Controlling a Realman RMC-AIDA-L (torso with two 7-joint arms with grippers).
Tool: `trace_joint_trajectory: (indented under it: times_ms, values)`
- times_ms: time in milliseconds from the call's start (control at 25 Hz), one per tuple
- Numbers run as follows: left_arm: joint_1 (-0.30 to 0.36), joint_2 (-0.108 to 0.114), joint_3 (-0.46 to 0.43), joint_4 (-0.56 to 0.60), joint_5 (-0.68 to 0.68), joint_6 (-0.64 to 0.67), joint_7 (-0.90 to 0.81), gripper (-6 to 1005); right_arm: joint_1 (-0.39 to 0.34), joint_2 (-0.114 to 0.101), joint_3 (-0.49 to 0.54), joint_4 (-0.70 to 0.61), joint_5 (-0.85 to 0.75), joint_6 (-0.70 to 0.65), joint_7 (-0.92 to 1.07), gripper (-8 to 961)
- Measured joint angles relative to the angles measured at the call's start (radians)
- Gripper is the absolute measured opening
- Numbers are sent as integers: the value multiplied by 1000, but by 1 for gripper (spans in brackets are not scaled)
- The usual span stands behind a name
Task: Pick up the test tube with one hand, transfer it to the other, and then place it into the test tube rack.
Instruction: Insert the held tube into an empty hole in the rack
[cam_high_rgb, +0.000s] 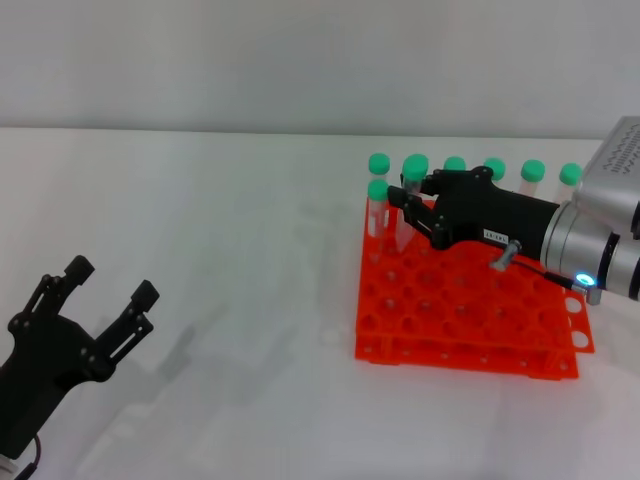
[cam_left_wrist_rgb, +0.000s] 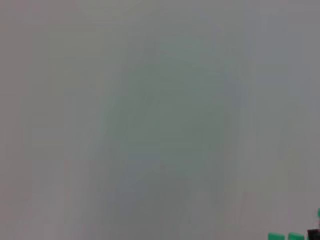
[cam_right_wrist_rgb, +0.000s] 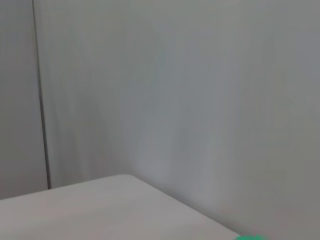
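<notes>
The right gripper (cam_high_rgb: 407, 200) stood clamped on the upright test tube (cam_high_rgb: 413, 178) above the rack (cam_high_rgb: 460, 310)'s far-left corner; the left gripper (cam_high_rgb: 110, 280), fingers apart, sat well away

My right gripper (cam_high_rgb: 408, 200) reaches across over the test tube rack (cam_high_rgb: 465, 310), tips at the test tube (cam_high_rgb: 413, 180) in its far left corner. Other tubes (cam_high_rgb: 532, 172) stand in a row behind my right gripper. My left gripper (cam_high_rgb: 105, 290) sits well apart, left, over the table (cam_high_rgb: 230, 260).
</notes>
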Motion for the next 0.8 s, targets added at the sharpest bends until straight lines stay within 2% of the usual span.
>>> trace_joint_trajectory:
  times_ms: [280, 560, 800]
  values:
    - [6, 0, 0, 19, 9, 2, 16, 894, -2, 0, 0, 6, 1, 3, 0, 246]
    - [8, 0, 0, 26, 15, 2, 24, 893, -23, -8, 10, -21, 10, -68, 7, 248]
    - [9, 0, 0, 26, 15, 1, 24, 894, -33, -8, 32, -35, 12, -78, 2, 250]
